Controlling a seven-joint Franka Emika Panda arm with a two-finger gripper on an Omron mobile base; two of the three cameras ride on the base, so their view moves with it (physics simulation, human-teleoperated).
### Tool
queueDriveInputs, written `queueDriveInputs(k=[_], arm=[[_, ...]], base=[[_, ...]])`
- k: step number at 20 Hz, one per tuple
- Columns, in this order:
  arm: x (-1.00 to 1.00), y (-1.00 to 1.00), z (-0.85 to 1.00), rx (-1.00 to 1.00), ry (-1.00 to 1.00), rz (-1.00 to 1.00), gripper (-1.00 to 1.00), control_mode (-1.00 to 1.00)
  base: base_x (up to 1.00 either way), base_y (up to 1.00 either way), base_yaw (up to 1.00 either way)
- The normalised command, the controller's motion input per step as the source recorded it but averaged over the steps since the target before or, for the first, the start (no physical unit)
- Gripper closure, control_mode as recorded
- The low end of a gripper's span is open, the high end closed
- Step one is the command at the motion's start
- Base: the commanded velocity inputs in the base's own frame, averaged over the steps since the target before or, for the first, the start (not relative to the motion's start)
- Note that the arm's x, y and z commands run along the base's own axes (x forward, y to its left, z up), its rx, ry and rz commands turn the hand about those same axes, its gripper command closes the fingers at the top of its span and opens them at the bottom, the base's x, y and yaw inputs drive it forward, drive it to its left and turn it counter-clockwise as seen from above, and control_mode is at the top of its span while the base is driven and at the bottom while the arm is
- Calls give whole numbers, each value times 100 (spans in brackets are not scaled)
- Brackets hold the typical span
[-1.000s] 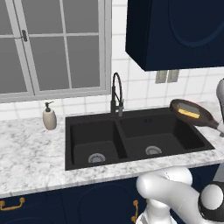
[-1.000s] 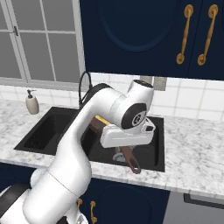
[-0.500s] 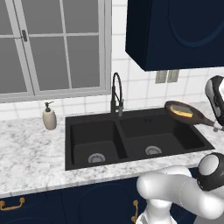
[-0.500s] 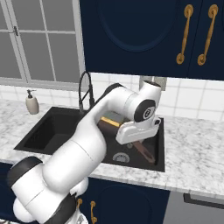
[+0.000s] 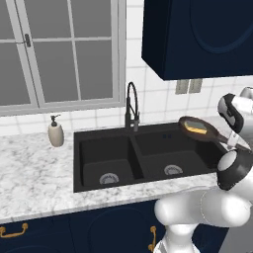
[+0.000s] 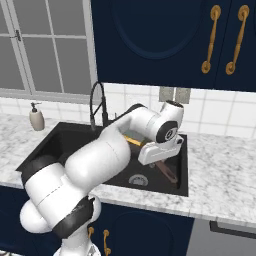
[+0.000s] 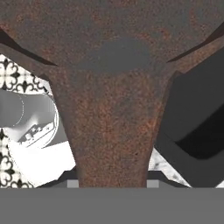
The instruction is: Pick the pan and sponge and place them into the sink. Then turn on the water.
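Since half a second ago: pan carried further over sink, sponge riding inside. Gripper clamped on pan's handle, bowl hanging beyond fingertips above right basin. Risk judged: long lever arm, handle could twist in grip, tipping sponge out or clipping faucet.

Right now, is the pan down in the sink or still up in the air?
In the air. The pan hangs over the right basin of the sink, well above its floor, held by its handle, with the sponge lying in it.

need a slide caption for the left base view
Pan carrying the sponge, held by its handle above the sink's right edge.
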Motion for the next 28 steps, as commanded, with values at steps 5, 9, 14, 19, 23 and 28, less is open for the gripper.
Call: queueDriveInputs(k=[5, 9, 14, 19, 23, 28], arm=[[48, -25, -53, 0, -3, 4, 100, -100], [32, 0, -13, -1, -10, 9, 100, -100], [22, 0, -1, -4, -3, 9, 100, -100], [6, 2, -20, -4, 0, 3, 100, -100], [2, 13, -32, 0, 0, 0, 100, -100], [16, 39, -16, 0, 0, 0, 100, -100]], base=[[0, 0, 0], [0, 0, 0], [0, 0, 0], [0, 0, 0], [0, 0, 0], [0, 0, 0]])
